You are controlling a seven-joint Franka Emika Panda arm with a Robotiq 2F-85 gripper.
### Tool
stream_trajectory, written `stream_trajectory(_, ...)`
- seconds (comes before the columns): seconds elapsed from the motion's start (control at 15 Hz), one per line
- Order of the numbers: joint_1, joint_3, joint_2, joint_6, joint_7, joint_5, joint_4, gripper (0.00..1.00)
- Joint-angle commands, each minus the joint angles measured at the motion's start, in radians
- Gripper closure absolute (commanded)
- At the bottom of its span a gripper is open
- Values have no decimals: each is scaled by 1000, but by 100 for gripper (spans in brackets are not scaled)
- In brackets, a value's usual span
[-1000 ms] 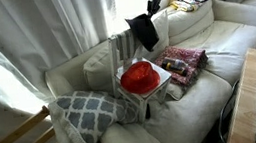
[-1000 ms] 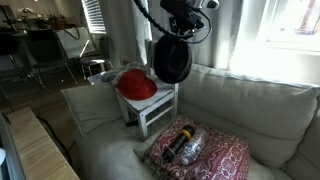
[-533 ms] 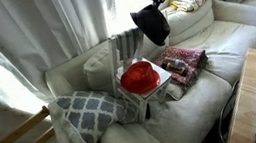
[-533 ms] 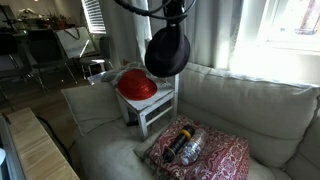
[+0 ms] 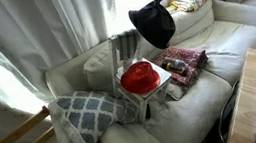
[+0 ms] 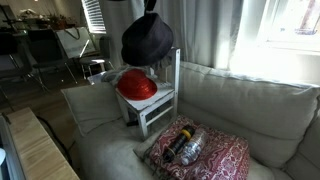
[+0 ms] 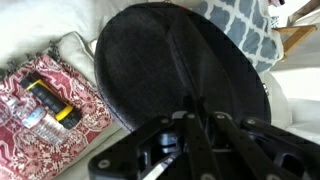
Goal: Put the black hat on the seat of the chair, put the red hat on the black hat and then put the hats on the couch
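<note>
Small white slatted chair (image 5: pixel 123 50): a bright red domed hat (image 5: pixel 139 77) is borne on its seat. Plain round black hat (image 5: pixel 152 25): hung in the air above the chair, its crown clamped in the gripper (image 7: pixel 192 108).

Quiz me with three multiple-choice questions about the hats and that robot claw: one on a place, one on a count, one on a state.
1. Where is the red hat?
A) on the seat of the white chair
B) on the floor
C) on a shelf

2. How many hats are visible?
A) one
B) two
C) four

3. What is the state of the black hat?
A) lying flat on a cushion
B) hanging in the air, pinched by the gripper
C) stacked on the red hat

Answers:
1 A: it rests on the seat in both exterior views.
2 B: one red, one black.
3 B: the shut gripper holds it up, clear of the chair.
</note>
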Motion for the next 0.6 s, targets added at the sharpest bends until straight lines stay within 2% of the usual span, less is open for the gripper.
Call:
stream_trajectory(0.0, 55, 5, -98, 66, 224, 27, -118, 98)
stream_trajectory(0.07, 66, 9, -114, 80, 267, 25, -134, 98)
stream_trajectory(0.13, 56, -3, -54, 36, 182, 8, -61, 92)
stream_trajectory(0.4, 71, 5, -88, 55, 253, 8, -97, 92)
stream_trajectory(0.47, 71, 4, -89, 55, 254, 9, -98, 98)
stream_trajectory(0.53, 72, 5, -84, 54, 286, 23, -99, 98)
